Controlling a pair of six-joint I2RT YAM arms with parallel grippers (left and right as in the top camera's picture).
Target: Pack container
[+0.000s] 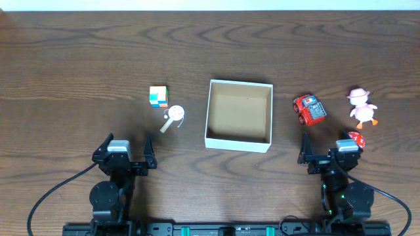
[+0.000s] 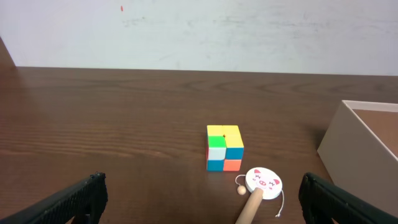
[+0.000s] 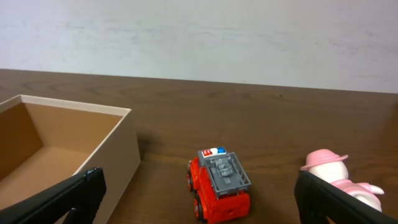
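The container (image 1: 236, 142), a shallow white box with a brown inside, stands empty at mid table; its wall shows in the left wrist view (image 2: 356, 142) and the right wrist view (image 3: 121, 146). To its left lie a colourful cube (image 1: 158, 96) (image 2: 224, 147) and a pig-face rattle drum (image 1: 175, 117) (image 2: 263, 180). On its right stand a red toy truck (image 1: 309, 109) (image 3: 219, 185) and a pink figure with a hat (image 1: 361, 108) (image 3: 333, 171). My left gripper (image 1: 127, 145) (image 2: 202, 193) is open near the front edge, short of the drum. My right gripper (image 1: 330, 147) (image 3: 199, 186) is open just short of the truck.
A small red toy (image 1: 356, 138) lies right beside my right gripper's outer finger. Cables run from both grippers outward and down to the overhead picture's front edge. A pale wall rises behind the table's far edge.
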